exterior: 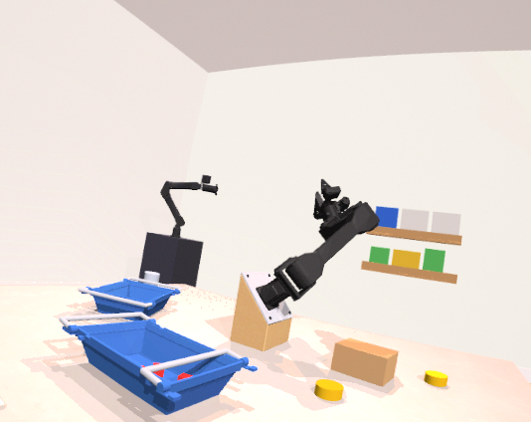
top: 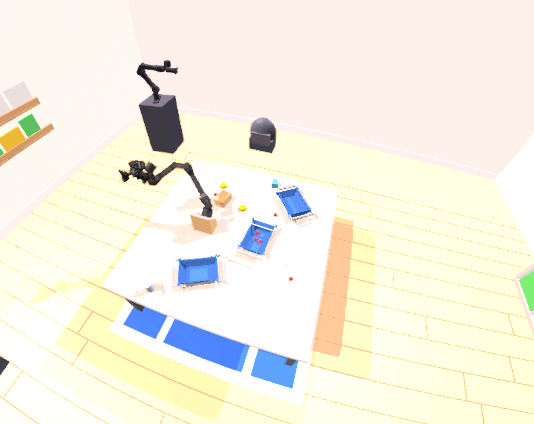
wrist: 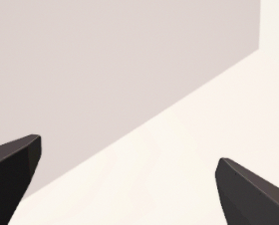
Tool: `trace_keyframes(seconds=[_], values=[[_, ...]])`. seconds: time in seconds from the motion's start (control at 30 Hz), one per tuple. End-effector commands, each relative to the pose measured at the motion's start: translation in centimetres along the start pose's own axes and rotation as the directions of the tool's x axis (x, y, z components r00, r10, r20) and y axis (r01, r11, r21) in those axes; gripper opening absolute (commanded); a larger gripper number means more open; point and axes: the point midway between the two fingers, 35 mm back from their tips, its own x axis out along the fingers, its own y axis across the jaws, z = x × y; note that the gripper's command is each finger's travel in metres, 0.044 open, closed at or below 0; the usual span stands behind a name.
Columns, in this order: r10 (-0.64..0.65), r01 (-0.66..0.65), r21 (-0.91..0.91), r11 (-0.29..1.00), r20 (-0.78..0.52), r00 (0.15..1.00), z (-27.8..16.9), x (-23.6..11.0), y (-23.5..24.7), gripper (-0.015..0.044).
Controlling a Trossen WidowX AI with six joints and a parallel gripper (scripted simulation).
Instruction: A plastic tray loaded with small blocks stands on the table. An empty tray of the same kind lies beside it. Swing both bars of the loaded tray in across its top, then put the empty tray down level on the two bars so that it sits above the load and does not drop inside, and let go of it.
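Hand (exterior: 327, 194) spread wide, gripping nothing, raised off the tabletop (top: 264, 290) edge, well apart from trays. Loaded tray (top: 257, 238) mid-tabletop, red blocks (top: 257, 238) inside. Empty tray (top: 198, 271) nearby, separate.

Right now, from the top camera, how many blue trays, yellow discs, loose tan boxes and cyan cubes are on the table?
Blue trays: 3
Yellow discs: 2
Tan box: 1
Cyan cube: 1
Total: 7
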Motion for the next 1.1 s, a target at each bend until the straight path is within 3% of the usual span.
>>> trace_keyframes(seconds=[0.0,0.23,0.37,0.53,0.67,1.07], values=[[0.000,0.000,0.000,1.000,0.000,1.000,0.0,0.0,0.0,0.0374],[0.001,-0.001,0.000,1.000,-0.003,1.000,-0.2,0.2,0.1,0.0190],[0.030,-0.030,0.004,1.000,-0.062,0.998,-3.7,4.0,1.8,0.0087],[0.059,-0.054,0.036,0.998,-0.178,0.982,-9.5,8.5,3.7,0.0087],[0.094,-0.063,0.133,0.989,-0.245,0.965,-14.1,10.3,5.4,0.0087],[0.172,-0.115,0.150,0.982,-0.461,0.870,-26.9,15.6,12.1,0.0087]])
